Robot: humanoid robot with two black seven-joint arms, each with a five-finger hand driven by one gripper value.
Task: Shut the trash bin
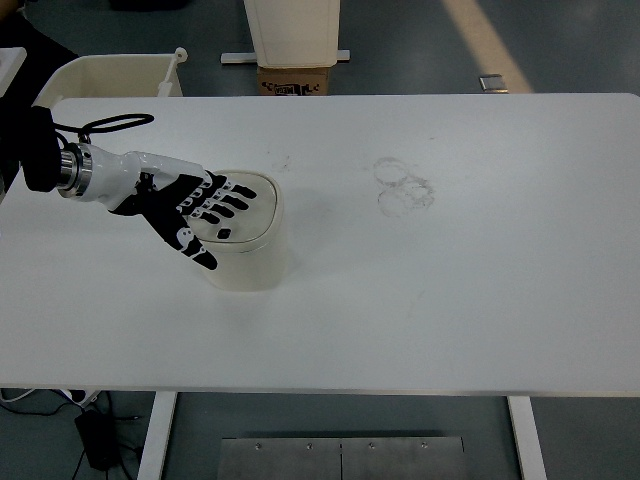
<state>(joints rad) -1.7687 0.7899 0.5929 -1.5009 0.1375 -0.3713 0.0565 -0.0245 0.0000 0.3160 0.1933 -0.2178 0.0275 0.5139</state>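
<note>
Fingers of the left hand lay spread flat, gripping nothing, over the closed lid of the cream trash bin, which stood upright on the white table, left of some faint ring marks.

Nothing here can be read; the cardboard box on the floor past the table carries print, but too blurred.
</note>
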